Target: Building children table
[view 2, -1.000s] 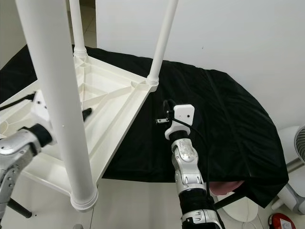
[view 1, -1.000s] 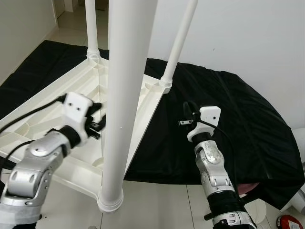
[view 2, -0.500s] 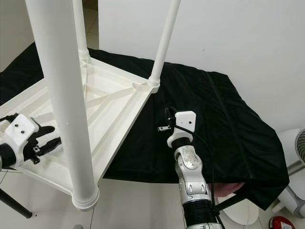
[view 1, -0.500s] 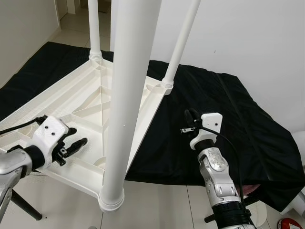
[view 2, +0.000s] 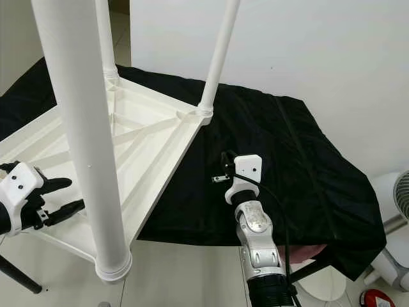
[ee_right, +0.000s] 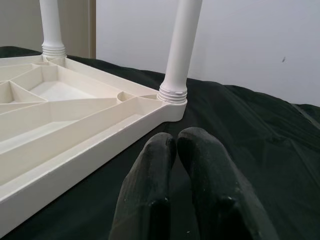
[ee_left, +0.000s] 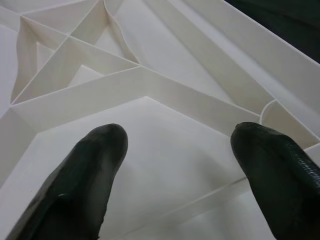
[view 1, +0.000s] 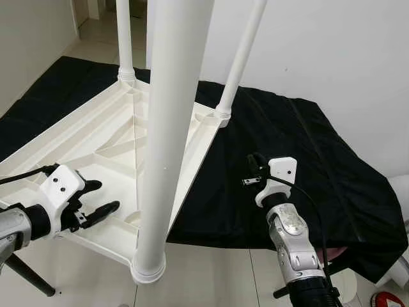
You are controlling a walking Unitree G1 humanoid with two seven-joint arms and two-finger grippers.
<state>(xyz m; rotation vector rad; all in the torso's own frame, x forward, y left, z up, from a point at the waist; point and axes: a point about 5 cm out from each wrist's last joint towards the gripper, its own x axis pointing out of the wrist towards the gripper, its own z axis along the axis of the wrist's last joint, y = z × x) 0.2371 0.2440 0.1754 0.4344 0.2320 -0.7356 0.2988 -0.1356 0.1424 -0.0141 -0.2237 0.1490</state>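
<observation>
You drew the left gripper (view 1: 96, 198), fingers wide, back off the near leg (view 1: 167, 128) to the tabletop (view 1: 89, 134) edge; the right gripper (view 1: 250, 171) hovered closed, empty.

No legible text, label, brand, number or sign is found in any view. The white plastic tabletop (view 1: 96, 137), its legs (view 1: 167, 128), the black cloth (view 1: 307, 160) and the wall (view 1: 332, 51) are all seen as plain, unmarked surfaces.
</observation>
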